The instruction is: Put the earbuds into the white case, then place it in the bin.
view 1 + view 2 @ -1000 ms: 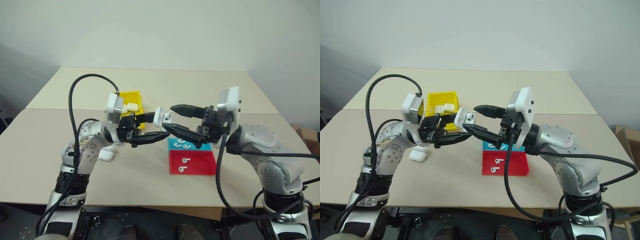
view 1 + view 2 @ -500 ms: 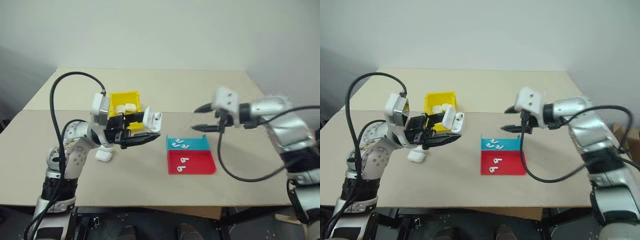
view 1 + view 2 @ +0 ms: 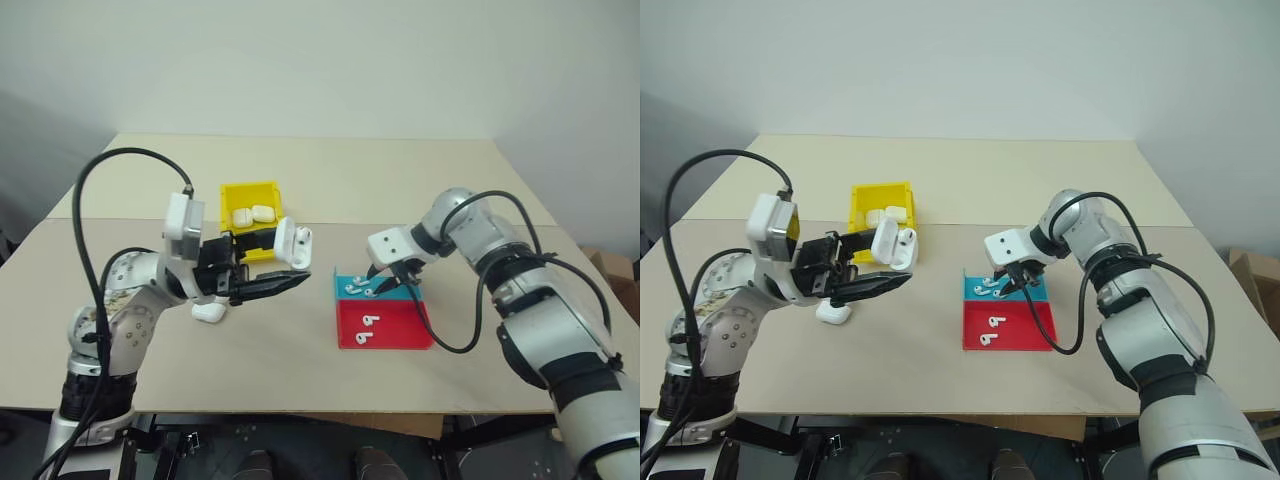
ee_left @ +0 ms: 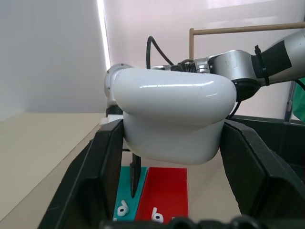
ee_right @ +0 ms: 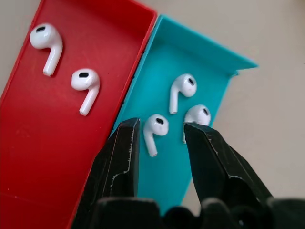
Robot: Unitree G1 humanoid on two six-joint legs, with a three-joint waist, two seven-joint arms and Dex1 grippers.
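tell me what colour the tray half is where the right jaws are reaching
Blue-teal: the tray half under the right gripper. Clearest in the right wrist view.

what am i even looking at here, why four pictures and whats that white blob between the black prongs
It is a two-armed robot at a table. Two pictures come from cameras on its head, looking down over both arms. The other two come from a camera on each wrist, looking along that gripper's two black fingers.

The white blob is an earbud case, clamped in the left gripper with its lid open.

The right gripper is over a shallow blue-and-red tray, its fingers on either side of one earbud without gripping it. Five earbuds lie in the tray.

Behind stands a yellow bin with cases inside, and another case lies on the table.
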